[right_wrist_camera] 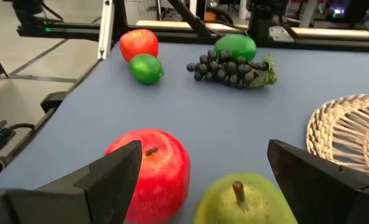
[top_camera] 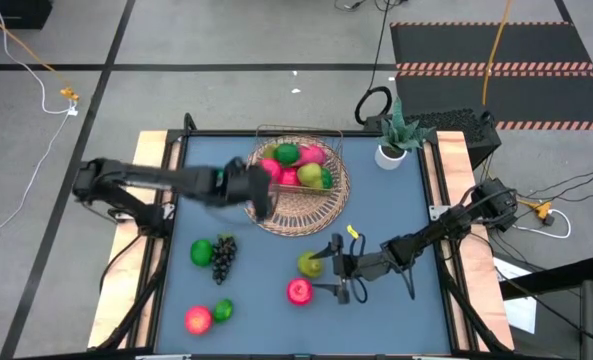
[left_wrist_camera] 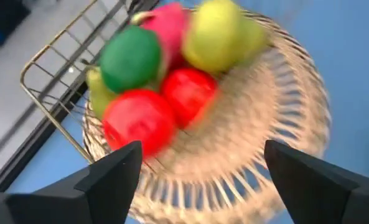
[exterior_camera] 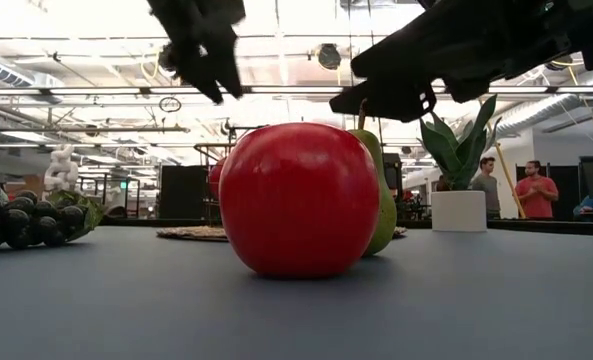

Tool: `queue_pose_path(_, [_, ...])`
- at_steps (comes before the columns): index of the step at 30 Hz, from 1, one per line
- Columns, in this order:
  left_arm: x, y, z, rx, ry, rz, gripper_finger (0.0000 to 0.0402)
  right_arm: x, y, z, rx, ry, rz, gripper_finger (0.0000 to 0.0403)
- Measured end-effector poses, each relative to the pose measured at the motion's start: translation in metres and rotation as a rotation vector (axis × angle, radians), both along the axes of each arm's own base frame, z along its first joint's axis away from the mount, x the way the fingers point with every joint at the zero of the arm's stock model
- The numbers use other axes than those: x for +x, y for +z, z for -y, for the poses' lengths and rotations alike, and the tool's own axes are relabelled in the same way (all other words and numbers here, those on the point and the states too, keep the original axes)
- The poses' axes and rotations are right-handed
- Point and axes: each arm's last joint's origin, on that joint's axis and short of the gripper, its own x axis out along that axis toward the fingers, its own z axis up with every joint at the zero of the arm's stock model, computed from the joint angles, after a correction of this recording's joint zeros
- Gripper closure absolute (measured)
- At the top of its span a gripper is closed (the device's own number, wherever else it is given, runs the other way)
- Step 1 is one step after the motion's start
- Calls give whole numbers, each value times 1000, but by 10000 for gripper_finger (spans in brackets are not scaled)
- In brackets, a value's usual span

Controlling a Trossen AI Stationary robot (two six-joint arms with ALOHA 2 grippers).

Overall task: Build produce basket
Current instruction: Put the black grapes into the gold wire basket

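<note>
One basket (top_camera: 301, 195), six loose fruits, one potted plant (top_camera: 394, 140)

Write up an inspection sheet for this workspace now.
Surface: blue table.
Job's things: basket holds several fruits; red apple, pear, grapes, green fruit, another apple and lime lie on the table.
Clutter: potted plant at the far right corner.
Grippers: left gripper open above the basket; right gripper open over apple and pear.
Cables: on the floor.
Surroundings: people in the background.
</note>
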Motion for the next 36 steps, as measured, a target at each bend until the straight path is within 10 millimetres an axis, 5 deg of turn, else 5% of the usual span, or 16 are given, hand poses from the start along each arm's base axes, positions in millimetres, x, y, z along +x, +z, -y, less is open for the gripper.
queue_pose_path(7, [-29,0,93,40,-114,23,113,16,14,10,64,-57,38,62])
queue_pose_path(12, [-50,-18,124,20,-114,13,133,42,34,29,70,-108,-20,62])
queue_pose_path(23, [-97,-119,102,-170,220,-236,144,46,46,24,93,-92,34,62])
queue_pose_path(29, [-98,-140,98,-310,225,-256,182,46,46,24,86,-92,33,62])
queue_pose_path(36, [-88,-142,93,-352,149,-232,258,46,45,24,83,-91,25,62])
